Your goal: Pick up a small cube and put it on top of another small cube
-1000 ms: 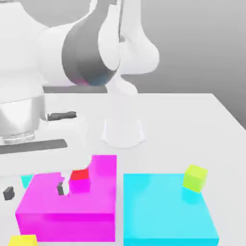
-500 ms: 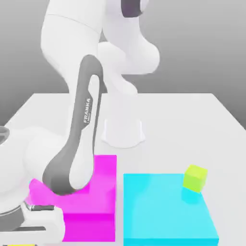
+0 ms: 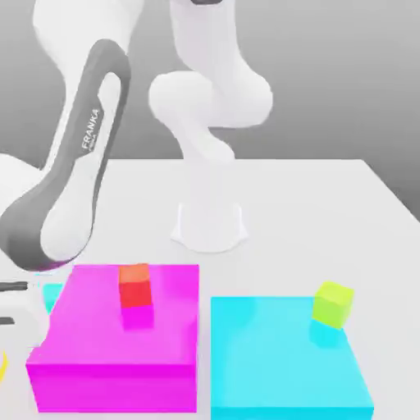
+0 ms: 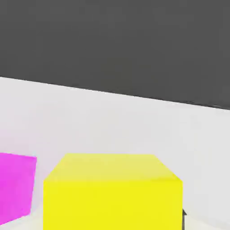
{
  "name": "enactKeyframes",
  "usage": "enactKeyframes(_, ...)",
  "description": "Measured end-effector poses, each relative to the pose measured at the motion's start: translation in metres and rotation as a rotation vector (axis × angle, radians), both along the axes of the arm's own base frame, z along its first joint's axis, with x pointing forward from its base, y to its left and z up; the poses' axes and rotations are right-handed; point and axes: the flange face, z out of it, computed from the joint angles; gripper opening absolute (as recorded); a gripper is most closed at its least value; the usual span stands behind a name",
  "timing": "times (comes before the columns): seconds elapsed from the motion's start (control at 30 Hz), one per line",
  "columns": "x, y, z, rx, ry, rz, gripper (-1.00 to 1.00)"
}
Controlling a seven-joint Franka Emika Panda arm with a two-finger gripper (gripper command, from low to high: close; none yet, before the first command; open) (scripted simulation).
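Note:
The small cube (image 4: 112, 193) is bright yellow and looms very close in the hand view, with the white table behind it. In the exterior view only a yellow sliver of it (image 3: 2, 365) peeks in at the left edge, beside the magenta block. My gripper (image 3: 3, 353) is down there at the exterior view's far left, mostly cut off, shut on this cube. A small red cube (image 3: 135, 285) sits on top of the big magenta block (image 3: 115, 353). A lime-green small cube (image 3: 332, 303) rests on the big cyan block (image 3: 283, 361).
The arm's white base (image 3: 209, 221) stands on the white table (image 3: 328, 213) behind the blocks. Its grey-and-white forearm (image 3: 70, 172) slants down toward the exterior view's left. A corner of the magenta block (image 4: 15, 186) lies beside the yellow cube.
The arm has swung up and toward the exterior view's left, uncovering the magenta block and the red cube. The gripper went from open to shut at the yellow cube.

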Motion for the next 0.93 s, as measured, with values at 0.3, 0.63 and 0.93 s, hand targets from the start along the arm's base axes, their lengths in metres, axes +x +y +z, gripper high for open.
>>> enactKeyframes(0.3, -0.116, -0.003, 0.024, 0.043, 0.006, 0.295, -1.0)
enactKeyframes(0.63, -0.177, 0.043, 0.012, 0.074, -0.06, 0.575, -1.0)
enactKeyframes(0.93, -0.18, 0.043, -0.036, 0.073, -0.059, 0.572, 1.0)
